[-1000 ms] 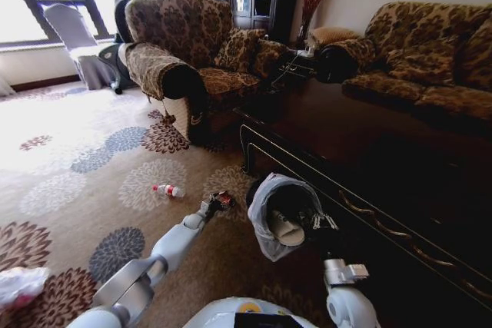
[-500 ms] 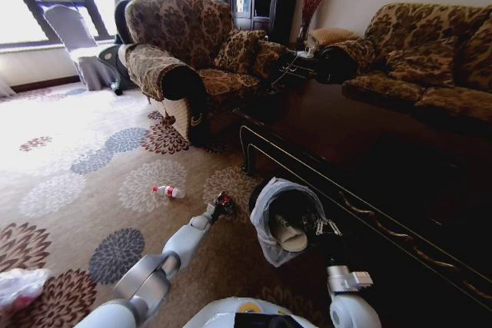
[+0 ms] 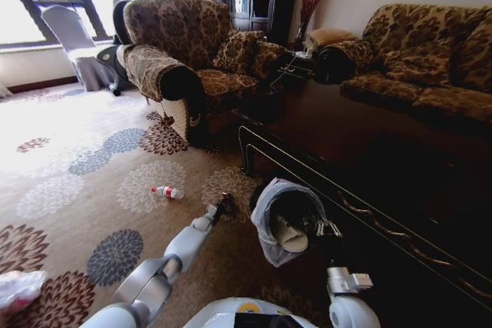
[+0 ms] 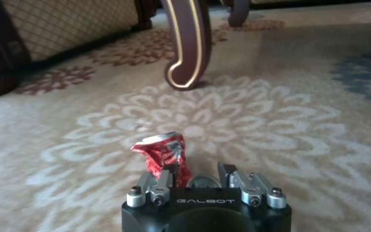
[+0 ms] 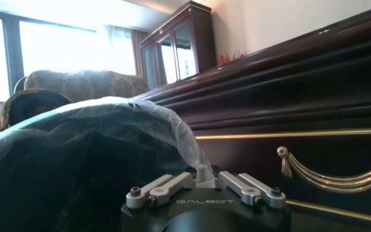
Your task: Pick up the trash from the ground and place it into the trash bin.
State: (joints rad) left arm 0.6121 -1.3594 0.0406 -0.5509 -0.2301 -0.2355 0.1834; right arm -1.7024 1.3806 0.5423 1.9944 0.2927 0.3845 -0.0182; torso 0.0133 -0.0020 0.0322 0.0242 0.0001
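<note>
I have the right pincer at the bin, pinching its grey liner at the rim on the side nearest the dark wooden counter. A white cup lies inside the bin. My left pincer is low over the carpet just left of the bin, closing on a crumpled red can that sticks out past its fingers. At my far left a pink-white bag lies on the carpet. Farther out, a bottle with a red label lies on its side on a pale flower pattern, short of the armchair.
</note>
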